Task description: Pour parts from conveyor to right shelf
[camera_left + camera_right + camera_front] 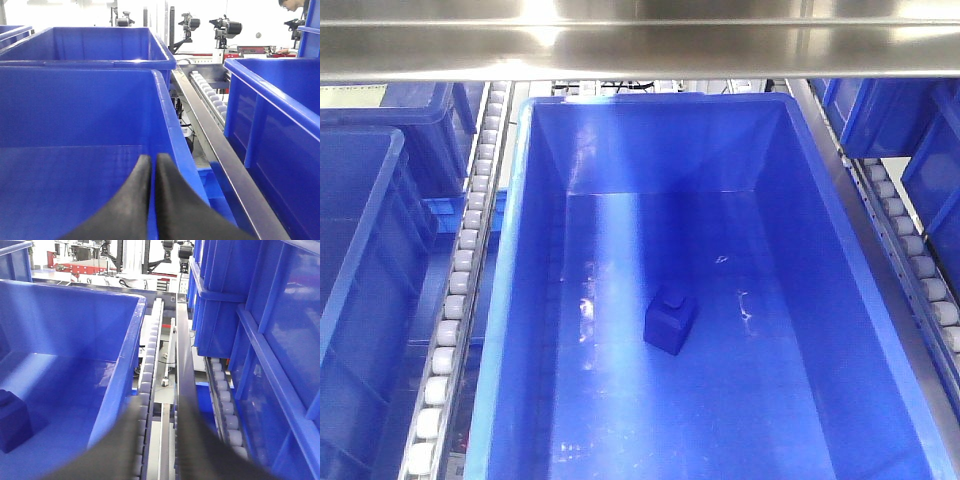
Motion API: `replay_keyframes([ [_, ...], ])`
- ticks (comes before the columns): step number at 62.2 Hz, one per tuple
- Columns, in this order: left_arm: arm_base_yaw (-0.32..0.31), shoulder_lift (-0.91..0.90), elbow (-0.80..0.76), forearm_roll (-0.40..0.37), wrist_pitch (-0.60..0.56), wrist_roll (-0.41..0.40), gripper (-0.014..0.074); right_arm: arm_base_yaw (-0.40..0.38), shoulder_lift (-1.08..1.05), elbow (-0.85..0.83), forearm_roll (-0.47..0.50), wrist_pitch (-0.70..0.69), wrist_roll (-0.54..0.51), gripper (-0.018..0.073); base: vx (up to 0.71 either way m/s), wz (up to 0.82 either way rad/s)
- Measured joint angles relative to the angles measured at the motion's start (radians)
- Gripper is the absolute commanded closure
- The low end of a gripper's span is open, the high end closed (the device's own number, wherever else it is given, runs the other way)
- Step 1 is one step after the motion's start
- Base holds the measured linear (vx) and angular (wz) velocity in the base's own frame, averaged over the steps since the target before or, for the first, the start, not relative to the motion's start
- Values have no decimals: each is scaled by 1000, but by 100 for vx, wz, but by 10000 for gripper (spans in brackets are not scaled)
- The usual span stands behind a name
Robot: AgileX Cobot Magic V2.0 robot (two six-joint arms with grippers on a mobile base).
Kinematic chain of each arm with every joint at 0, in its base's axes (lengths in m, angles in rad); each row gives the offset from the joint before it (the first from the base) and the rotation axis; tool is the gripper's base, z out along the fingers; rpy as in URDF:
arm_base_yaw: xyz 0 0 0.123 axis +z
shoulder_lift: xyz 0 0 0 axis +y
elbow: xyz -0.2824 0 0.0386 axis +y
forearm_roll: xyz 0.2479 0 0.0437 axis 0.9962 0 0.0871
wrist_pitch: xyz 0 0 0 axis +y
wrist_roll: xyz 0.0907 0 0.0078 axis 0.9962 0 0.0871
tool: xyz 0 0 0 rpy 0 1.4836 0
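A large blue bin (520,300) fills the middle of the front view. One dark blue block-shaped part (670,322) lies on its floor. The part also shows in the right wrist view (12,422), inside the same bin (122,365). Neither gripper shows in the front view. My left gripper (152,161) has its black fingers almost together with nothing between them, over the inner right wall of another blue bin (165,100). My right gripper (159,407) is only slightly open and empty. Its blurred fingers straddle the roller track (147,375) to the right of the middle bin.
Blue bins (260,305) are stacked on the shelf at the right, also in the front view (920,150). More blue bins (360,280) stand at the left. Roller tracks (460,290) run along both sides of the middle bin. A steel beam (640,40) crosses overhead.
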Motion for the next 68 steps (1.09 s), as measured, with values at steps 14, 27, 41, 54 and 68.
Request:
replay_keyframes([
  [14,0,0,0,0,0,0,603,0,0,0,60,-6,2,569,0,0],
  [27,0,0,0,0,0,0,603,0,0,0,66,-6,2,569,0,0],
  [41,0,0,0,0,0,0,603,0,0,0,66,-6,2,569,0,0],
  [54,0,0,0,0,0,0,603,0,0,27,-85,-54,74,569,0,0],
  [68,0,0,0,0,0,0,603,0,0,195,-239,-279,259,569,0,0],
])
